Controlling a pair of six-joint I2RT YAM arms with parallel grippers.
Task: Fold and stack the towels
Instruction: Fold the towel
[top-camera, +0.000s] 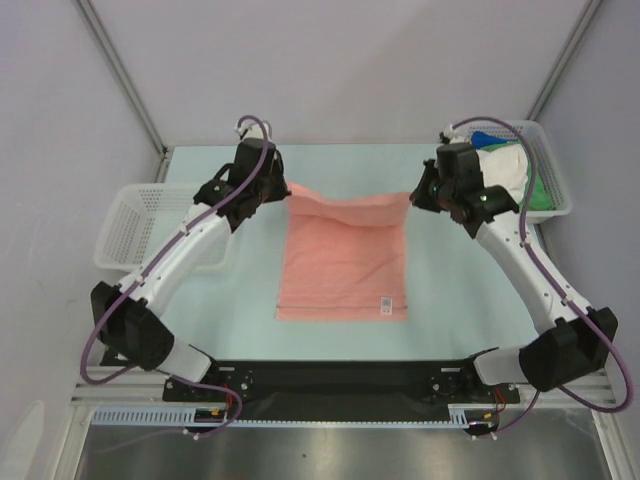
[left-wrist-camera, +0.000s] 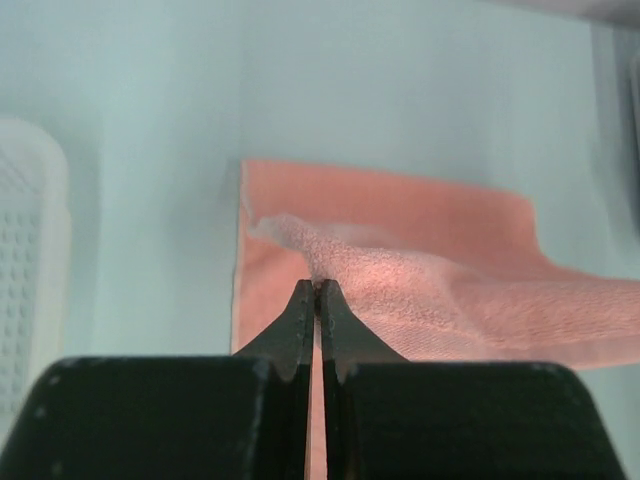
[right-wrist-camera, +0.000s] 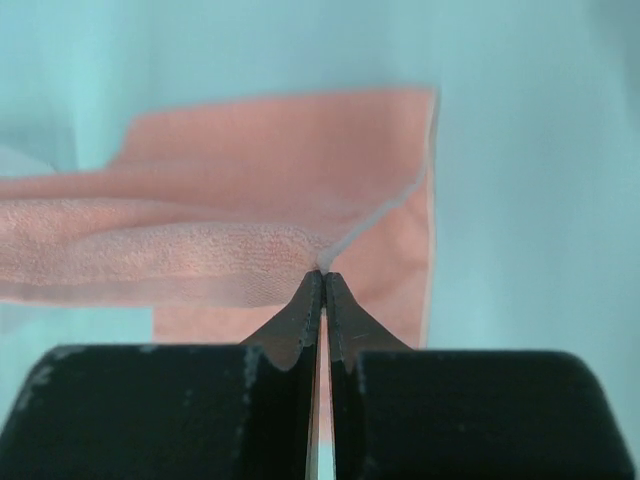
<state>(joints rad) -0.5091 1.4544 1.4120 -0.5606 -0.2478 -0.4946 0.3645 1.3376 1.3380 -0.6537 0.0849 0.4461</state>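
I have the left gripper (left-wrist-camera: 316, 285) pinched shut on the far left corner of the pink towel (top-camera: 345, 265); the right gripper (right-wrist-camera: 322, 272) is clamped on the far right corner; both corners hang lifted while the near half lies flat on the table (top-camera: 230, 300), presumably ready to fold the far edge toward me.

Salmon-pink towel (top-camera: 345, 255), pale mint table (top-camera: 240, 300), white perforated basket (top-camera: 125, 228), white, green and blue cloths (top-camera: 505, 165)
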